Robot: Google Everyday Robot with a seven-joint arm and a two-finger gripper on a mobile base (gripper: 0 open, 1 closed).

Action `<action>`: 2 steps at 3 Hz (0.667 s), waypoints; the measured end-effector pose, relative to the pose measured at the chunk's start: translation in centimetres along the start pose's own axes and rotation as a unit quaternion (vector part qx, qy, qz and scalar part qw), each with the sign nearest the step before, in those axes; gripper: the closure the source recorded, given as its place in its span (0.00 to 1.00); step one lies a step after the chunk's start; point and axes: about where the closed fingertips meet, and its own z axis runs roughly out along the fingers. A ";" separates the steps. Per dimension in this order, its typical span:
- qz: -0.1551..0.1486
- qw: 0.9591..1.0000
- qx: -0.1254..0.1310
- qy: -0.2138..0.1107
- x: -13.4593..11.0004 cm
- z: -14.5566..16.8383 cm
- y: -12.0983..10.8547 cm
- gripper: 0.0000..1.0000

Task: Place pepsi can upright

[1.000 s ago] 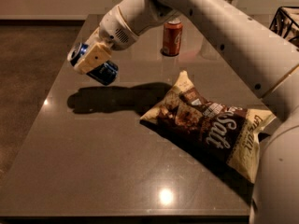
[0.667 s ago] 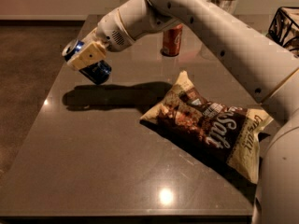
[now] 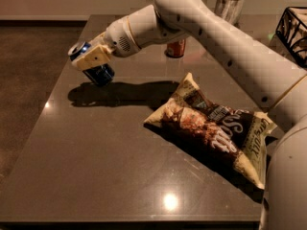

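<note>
The pepsi can (image 3: 98, 72) is dark blue with a silver end and hangs tilted in my gripper (image 3: 90, 60), near the table's left edge. The gripper is shut on the can, with its cream-coloured fingers (image 3: 94, 56) across the can's upper part. The can's lower end is at or just above the dark tabletop (image 3: 96, 152), right over its shadow; I cannot tell whether it touches. My white arm (image 3: 206, 28) reaches in from the upper right.
A brown and cream snack bag (image 3: 216, 131) lies on the right half of the table. A red-orange soda can (image 3: 175, 48) stands at the back, partly behind my arm. A black wire basket (image 3: 293, 32) sits at the far right edge.
My gripper still holds the pepsi can in about the same place, near the table's left edge. The snack bag and the red-orange can have not moved.
</note>
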 end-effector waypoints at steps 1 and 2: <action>0.017 1.000 0.016 -0.021 1.2 -0.1 -1.4 1.00; 0.028 0.999 0.024 -0.034 1.8 -0.2 -2.2 1.00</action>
